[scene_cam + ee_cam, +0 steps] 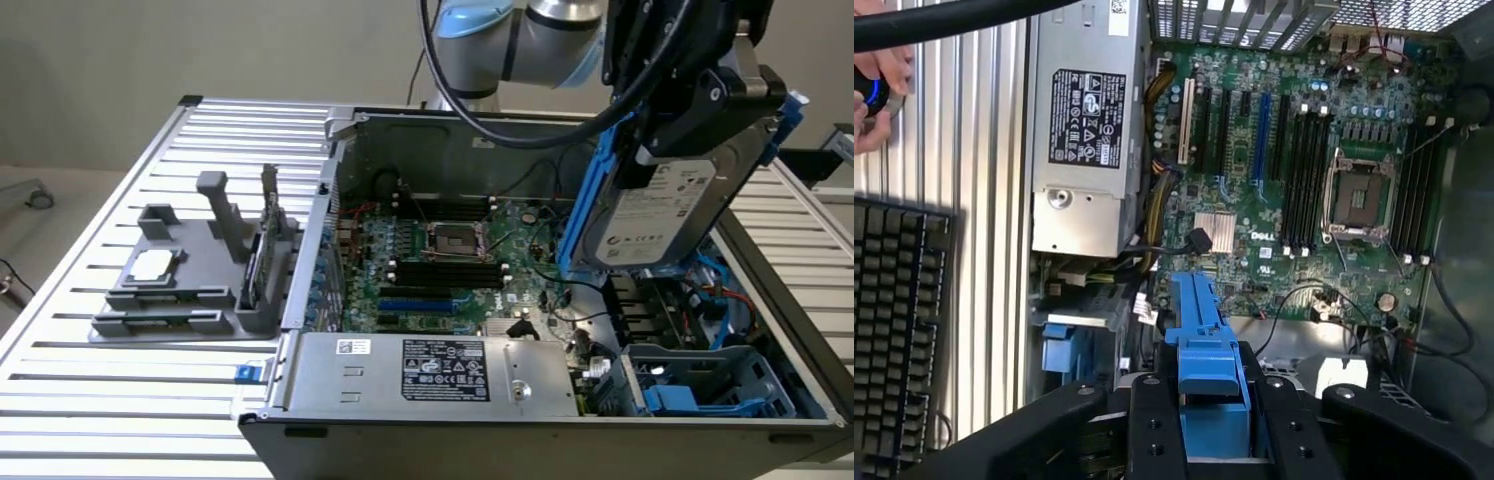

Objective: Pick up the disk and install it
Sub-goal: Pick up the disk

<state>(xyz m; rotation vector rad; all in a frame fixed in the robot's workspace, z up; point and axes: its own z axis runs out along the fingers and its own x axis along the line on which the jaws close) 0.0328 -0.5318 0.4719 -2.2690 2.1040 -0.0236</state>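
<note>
Disk (pixel 663 215), silver with a white label and a bright blue carrier frame, hangs tilted on edge above the open computer case (pixel 441 140), toward the exterior view's right and clear of the motherboard (pixel 441 265) below. The gripper (pixel 687 140) has its black fingers (pixel 1154 430) clamped on the upper end, with the blue carrier between them. A blue drive cage (pixel 721 385) sits low in the case, near the silver power supply (pixel 441 370). A grey fixture (pixel 187 285) rests on the slatted worktop (pixel 120 400) beside the case.
</note>
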